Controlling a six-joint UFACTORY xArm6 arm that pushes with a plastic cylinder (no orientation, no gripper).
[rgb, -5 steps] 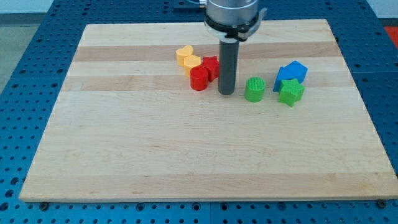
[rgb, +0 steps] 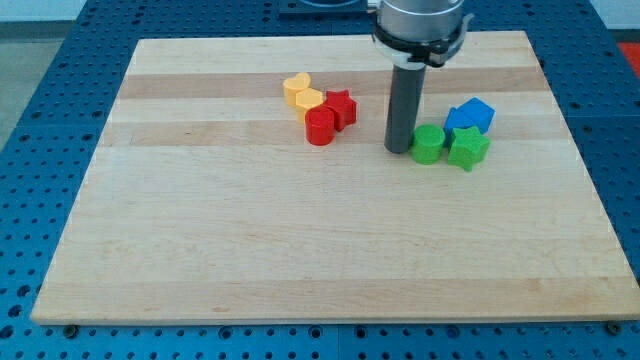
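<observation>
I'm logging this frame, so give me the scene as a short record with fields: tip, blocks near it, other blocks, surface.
tip: my tip is on the board, against the view's left side of the green cylinder
near blocks: green star touching the cylinder's right; two blue blocks just above the star
other blocks: red cylinder, red star and two yellow blocks clustered to the tip's left, apart from it
surface: wooden board
</observation>
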